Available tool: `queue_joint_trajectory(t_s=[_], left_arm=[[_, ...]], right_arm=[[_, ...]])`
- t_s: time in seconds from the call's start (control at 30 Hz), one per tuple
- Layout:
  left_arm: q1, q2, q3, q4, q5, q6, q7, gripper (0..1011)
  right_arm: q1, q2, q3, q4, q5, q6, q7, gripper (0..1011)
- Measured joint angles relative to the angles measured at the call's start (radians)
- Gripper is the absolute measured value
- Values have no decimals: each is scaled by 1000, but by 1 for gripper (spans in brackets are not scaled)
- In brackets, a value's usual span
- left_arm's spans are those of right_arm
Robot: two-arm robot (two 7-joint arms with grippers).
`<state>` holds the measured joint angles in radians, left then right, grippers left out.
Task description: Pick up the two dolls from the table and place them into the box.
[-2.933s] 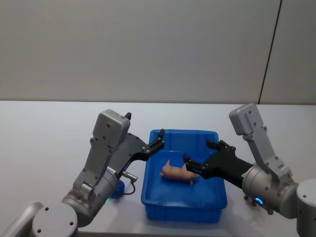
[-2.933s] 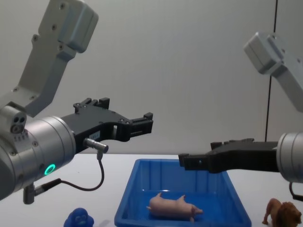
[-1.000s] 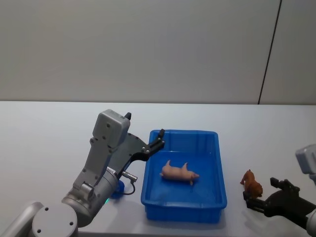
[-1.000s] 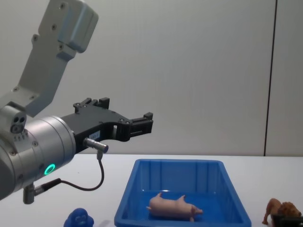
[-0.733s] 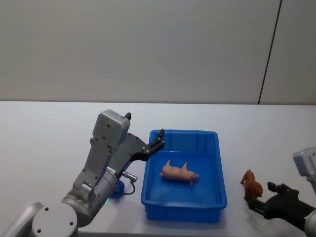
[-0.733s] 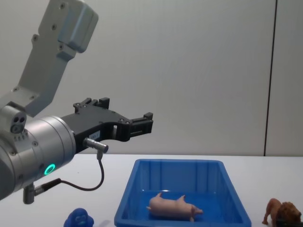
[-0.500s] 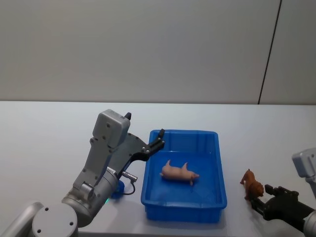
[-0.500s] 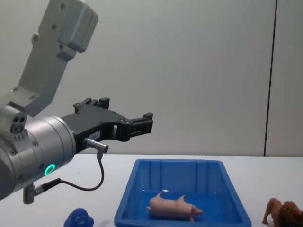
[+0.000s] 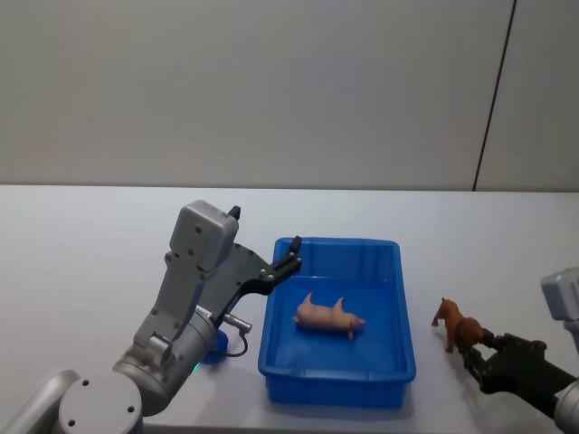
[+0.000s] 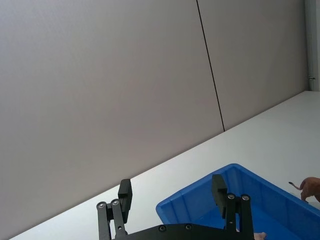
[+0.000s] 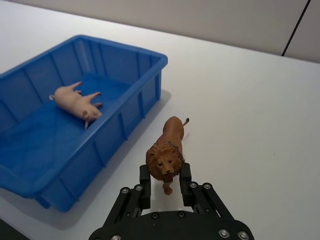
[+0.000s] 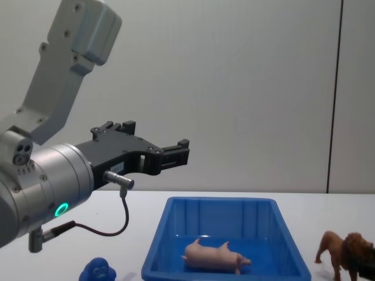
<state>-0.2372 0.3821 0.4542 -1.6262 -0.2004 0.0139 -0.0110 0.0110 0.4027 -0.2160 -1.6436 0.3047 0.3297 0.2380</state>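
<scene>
table (image 9: 90,235) white, wall (image 9: 271,90) grey; right gripper (image 11: 165,179) clamps lion (image 11: 169,142), left gripper (image 10: 171,186) gapes.

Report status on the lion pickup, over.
Right end effector shut on lion, right of box. Left end effector open above box's left rim. Pig lying in box. Nothing between lion and box.
</scene>
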Motion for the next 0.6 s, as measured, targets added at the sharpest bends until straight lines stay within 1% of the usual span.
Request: queue_joint_trajectory(t_s=[0.37, 0.53, 0.6], left_arm=[[0, 0, 0, 0, 0, 0, 0, 1002], [0, 0, 0, 0, 0, 0, 0, 1002], [0, 0, 0, 0, 0, 0, 0, 1002]], right_arm=[[-1, -3, 7, -31, 11, -79, -15, 322], [11, -7, 12, -63, 13, -118, -19, 322], [16, -9, 12, -72, 13, -124, -17, 322]])
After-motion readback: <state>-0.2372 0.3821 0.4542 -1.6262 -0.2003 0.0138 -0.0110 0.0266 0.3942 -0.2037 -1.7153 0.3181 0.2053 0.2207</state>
